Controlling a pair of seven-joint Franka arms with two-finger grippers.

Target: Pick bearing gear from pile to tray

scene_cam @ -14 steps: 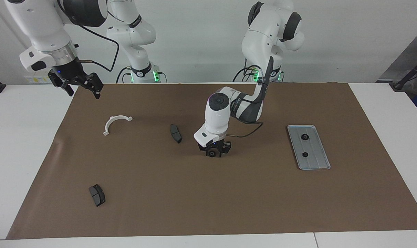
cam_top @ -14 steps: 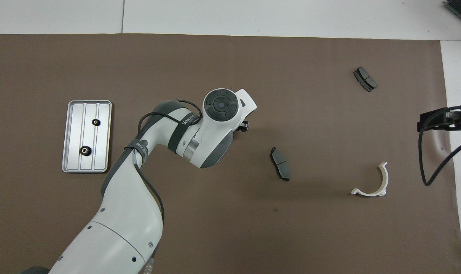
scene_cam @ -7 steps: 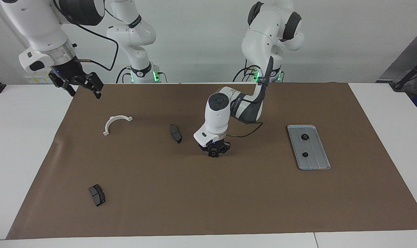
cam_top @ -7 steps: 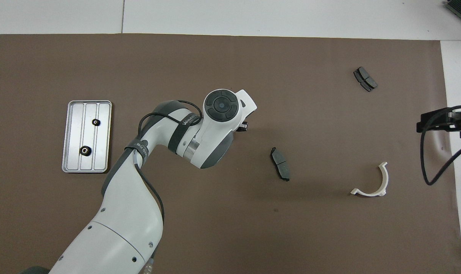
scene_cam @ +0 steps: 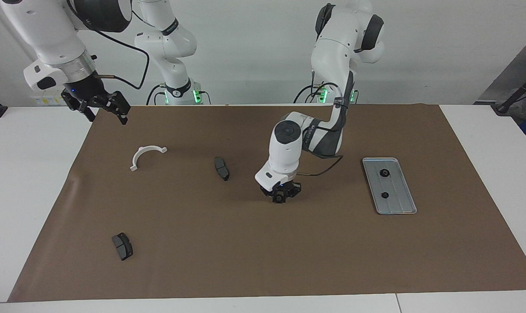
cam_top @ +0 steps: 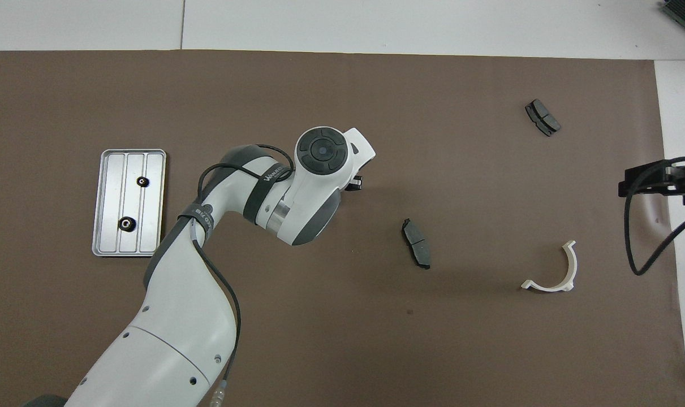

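Gear (scene_cam: 279, 199) sits clenched in my left tool (scene_cam: 279, 196), over the brown mat between the nearer brake pad (scene_cam: 222, 168) and the tray (scene_cam: 389, 185); which way its hole points I cannot tell. Tray lies long axis running away from me, holding two gears (cam_top: 143, 181) (cam_top: 127, 224) along its middle lane. My right tool (scene_cam: 101, 108) waits released over the mat's edge, near the white bracket (scene_cam: 146, 156).

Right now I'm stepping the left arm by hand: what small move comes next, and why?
Probably carry it on toward the tray. The left gripper is shut on a small black gear over the brown mat, short of the tray, where two gears already lie. The right gripper waits open at the mat's edge.
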